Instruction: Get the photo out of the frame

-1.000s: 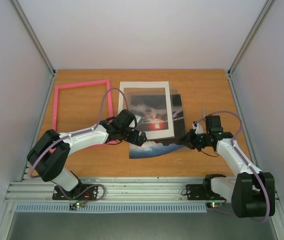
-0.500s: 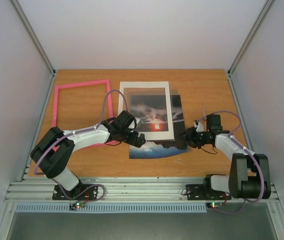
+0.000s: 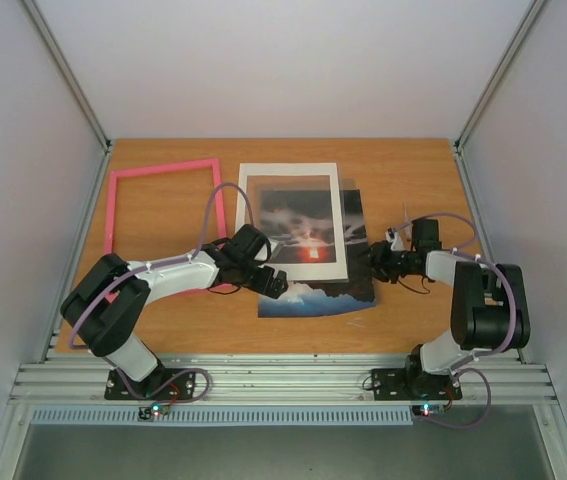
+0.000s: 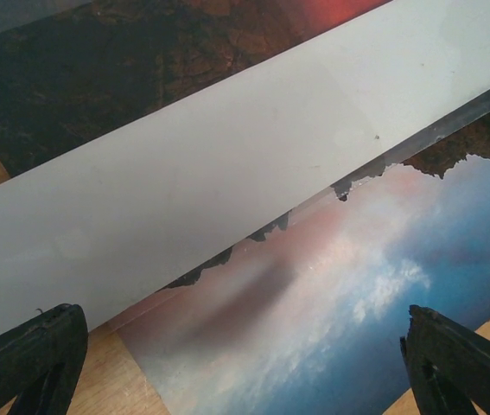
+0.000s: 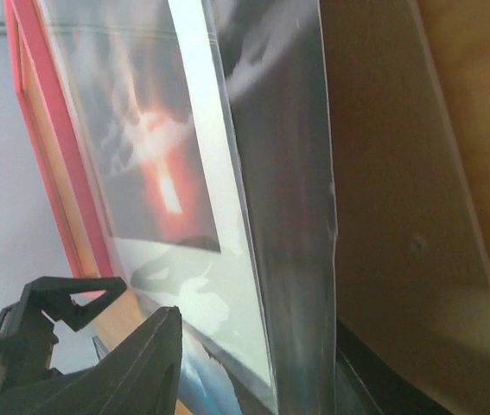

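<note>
Judging by how things lie, the main step is done. The frame (image 3: 163,166) rests empty at about 10 o'clock on the table (image 3: 413,170), with bare wood showing through its opening. The photo (image 3: 313,298) lies well apart from it near the table's middle. It is not free, though: a white sheet (image 3: 246,215) with a window covers most of it. Only the photo's 6 o'clock strip and its 3 o'clock edge stick out. What seems left is getting that sheet off the print and clearing the arms away.

The left fingers (image 3: 271,278) hover spread wide over the photo's 7 o'clock corner, holding nothing. The right fingers (image 3: 375,262) sit at the stack's 3 o'clock edge.

The overhead view alone shows the whole empty frame and the whole layout. The left wrist view shows the layering: the white sheet (image 4: 227,173) crosses over the photo (image 4: 340,285), and both left fingers (image 4: 28,359) stand clear of it. The right wrist view adds what looks like a clear pane (image 5: 374,130) over the stack. There the right fingers (image 5: 145,363) look partly spread, gripping nothing as far as I can tell. The frame (image 5: 59,147) shows beyond.
</note>
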Controlling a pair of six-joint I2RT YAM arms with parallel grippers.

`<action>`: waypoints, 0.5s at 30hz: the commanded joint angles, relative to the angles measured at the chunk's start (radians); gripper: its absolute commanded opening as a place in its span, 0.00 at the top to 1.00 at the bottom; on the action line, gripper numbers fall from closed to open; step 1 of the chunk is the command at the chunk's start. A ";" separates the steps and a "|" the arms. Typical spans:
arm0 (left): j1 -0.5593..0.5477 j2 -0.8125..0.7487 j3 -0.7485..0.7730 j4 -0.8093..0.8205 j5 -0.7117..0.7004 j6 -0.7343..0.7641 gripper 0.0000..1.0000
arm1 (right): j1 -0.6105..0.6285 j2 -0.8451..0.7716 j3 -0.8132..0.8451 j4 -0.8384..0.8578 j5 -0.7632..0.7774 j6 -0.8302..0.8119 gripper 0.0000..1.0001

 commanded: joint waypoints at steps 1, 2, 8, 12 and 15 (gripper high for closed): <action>0.001 -0.006 -0.010 0.019 0.018 0.004 0.01 | -0.009 0.070 0.065 0.079 -0.032 0.000 0.59; 0.001 -0.005 -0.009 0.019 0.018 0.004 0.01 | -0.010 0.085 0.075 0.086 -0.032 0.000 0.60; 0.002 -0.006 -0.004 0.010 0.018 0.006 0.01 | -0.011 0.183 0.133 0.129 -0.045 0.007 0.62; 0.001 -0.008 0.006 -0.001 0.016 0.009 0.01 | -0.011 0.232 0.150 0.164 -0.057 0.022 0.65; 0.002 -0.013 0.010 -0.003 0.011 0.009 0.01 | -0.011 0.253 0.157 0.171 -0.063 0.020 0.69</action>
